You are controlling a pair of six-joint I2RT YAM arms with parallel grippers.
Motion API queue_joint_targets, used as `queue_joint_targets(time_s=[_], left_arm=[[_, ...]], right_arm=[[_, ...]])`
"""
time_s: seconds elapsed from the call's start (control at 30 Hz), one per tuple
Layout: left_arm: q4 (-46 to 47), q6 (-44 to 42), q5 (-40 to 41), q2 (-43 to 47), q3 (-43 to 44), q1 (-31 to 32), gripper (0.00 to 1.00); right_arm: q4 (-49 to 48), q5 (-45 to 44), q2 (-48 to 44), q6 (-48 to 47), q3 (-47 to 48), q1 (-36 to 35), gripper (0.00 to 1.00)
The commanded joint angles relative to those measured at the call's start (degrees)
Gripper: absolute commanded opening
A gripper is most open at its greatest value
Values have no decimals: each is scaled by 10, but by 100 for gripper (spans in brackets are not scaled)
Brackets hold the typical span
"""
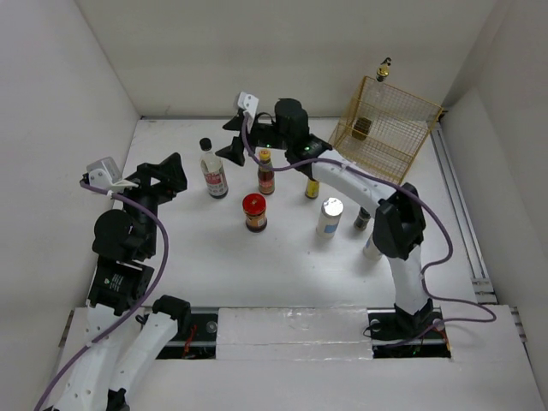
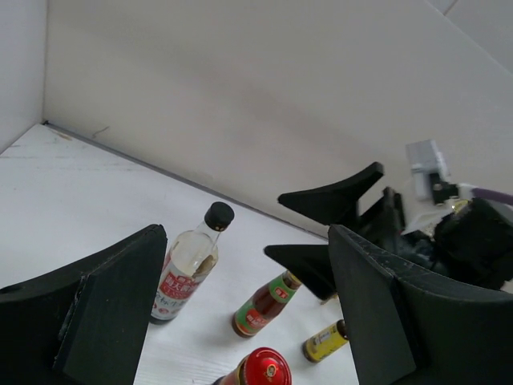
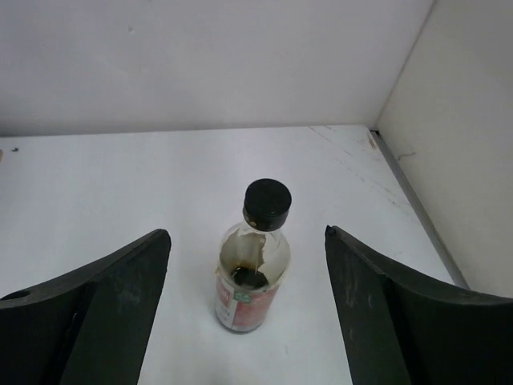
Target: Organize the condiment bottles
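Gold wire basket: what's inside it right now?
One small dark bottle shows inside the basket. A capped bottle top pokes above its far corner; its body is hidden.

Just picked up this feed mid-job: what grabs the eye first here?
The right fingers stand wide open, with a clear black-capped bottle framed between them, untouched, toward the back left. Other bottles dot the middle of the table, the red-capped jar the brightest. A gold wire basket sits in the back right corner.
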State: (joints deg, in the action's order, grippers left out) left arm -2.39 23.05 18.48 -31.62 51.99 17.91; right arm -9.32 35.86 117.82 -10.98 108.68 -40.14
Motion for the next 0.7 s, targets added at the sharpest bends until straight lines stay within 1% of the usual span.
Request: queue_joint_targets(time_s=[0.0,0.1,0.13,0.23,0.37,0.47,0.57,0.67], left_arm=[[28,-1,2,6,-2,1,78],[28,-1,-12,6,-2,1,78],[28,-1,-12,6,-2,1,78],[28,-1,-12,6,-2,1,78],[28,-6,-17,6,-2,1,78],[28,-6,-12,6,-7,1,78],[28,-6,-18,6,-7,1,78],[28,-6,-18,6,-7,1,78]], right_arm=[[2,-3,44,-33,58,7,84],[7,-21,88,-33,101,-5,85],[24,-30,122,-33,142,-10,85],[53,-45,180,-33,223,-20,86],[48,-50,222,-20,278,-35,86],[21,-55,232,-20,283,-49,86],[21,-61,232,-15,283,-63,85],[-17,-72,218,-8,241,-63,85]])
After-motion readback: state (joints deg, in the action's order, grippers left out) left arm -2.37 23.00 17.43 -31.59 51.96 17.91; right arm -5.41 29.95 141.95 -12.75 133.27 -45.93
